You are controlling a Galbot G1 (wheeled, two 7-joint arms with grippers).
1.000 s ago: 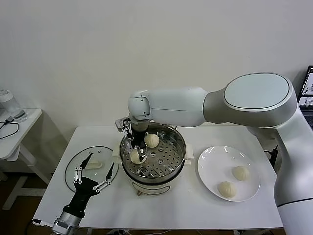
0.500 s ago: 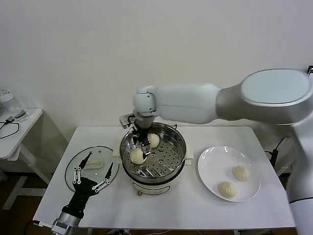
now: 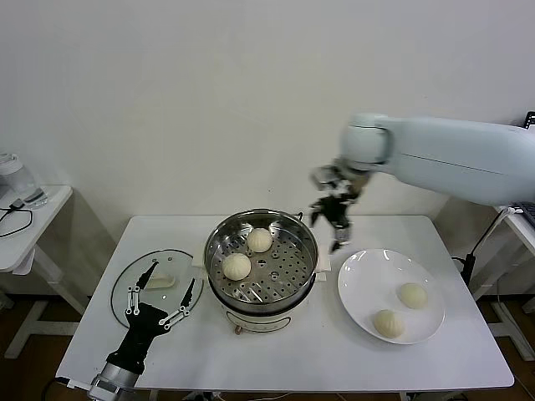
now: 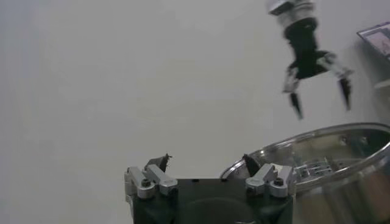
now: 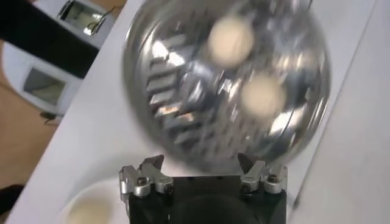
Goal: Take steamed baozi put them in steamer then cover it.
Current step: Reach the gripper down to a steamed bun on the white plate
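The steamer (image 3: 284, 269) stands mid-table with two steamed baozi (image 3: 259, 240) (image 3: 236, 266) on its perforated tray. Two more baozi (image 3: 411, 295) (image 3: 388, 322) lie on the white plate (image 3: 372, 267) to the right. My right gripper (image 3: 328, 230) hangs open and empty in the air between the steamer's rim and the plate. Its wrist view looks down on the steamer (image 5: 183, 91) and the baozi (image 5: 230, 38) (image 5: 262, 96) inside. The cover (image 3: 134, 280) lies flat to the left of the steamer. My left gripper (image 3: 159, 297) hangs open high in the air.
A small side table (image 3: 33, 225) with a clear container (image 3: 12, 175) stands off to the left. The white table (image 3: 276, 355) has bare room in front of the steamer and plate. The left wrist view shows the steamer's rim (image 4: 317, 137) and the right gripper (image 4: 318, 91) above it.
My right gripper left a baozi in the steamer, rose out of it and swung right, toward the plate. The left arm has not moved.
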